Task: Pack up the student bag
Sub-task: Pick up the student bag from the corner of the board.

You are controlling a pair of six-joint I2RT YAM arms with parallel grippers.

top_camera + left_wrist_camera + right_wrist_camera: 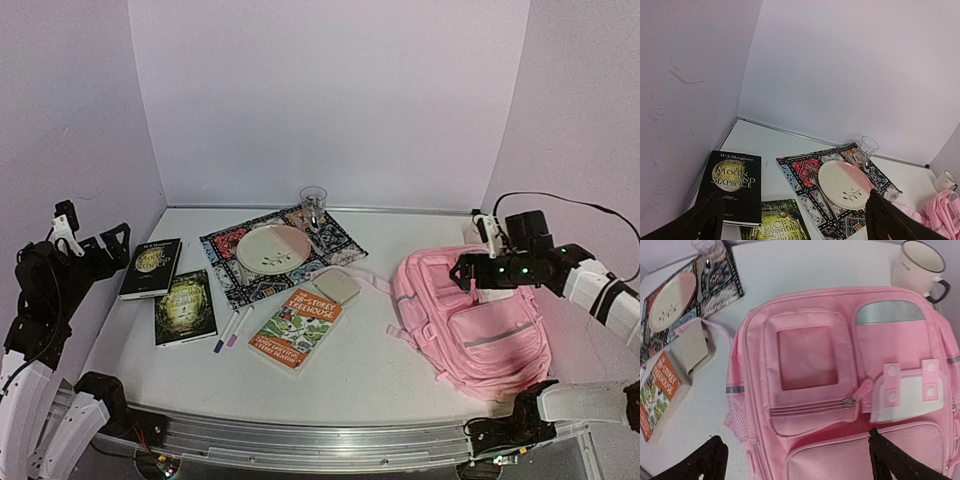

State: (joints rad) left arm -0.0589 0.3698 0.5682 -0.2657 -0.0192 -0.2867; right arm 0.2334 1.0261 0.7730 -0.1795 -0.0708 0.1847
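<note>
The pink student bag (475,315) lies flat at the right of the table, front pockets up. In the right wrist view the bag (840,390) fills the frame, with a zipped pocket and a small white patch (910,390). My right gripper (465,271) hovers over the bag's top end, open and empty; its fingers (705,462) stand wide apart above the bag. My left gripper (112,245) is raised at the far left, open and empty, with its fingers (890,220) wide apart above the books.
Two dark books (151,267) (184,306) lie at the left, two pens (232,328) beside them. An orange book (297,327) and a beige box (338,286) lie mid-table. A patterned mat (225,285) holds a plate (273,248), fork and glass (313,200). A white mug (917,265) stands behind the bag.
</note>
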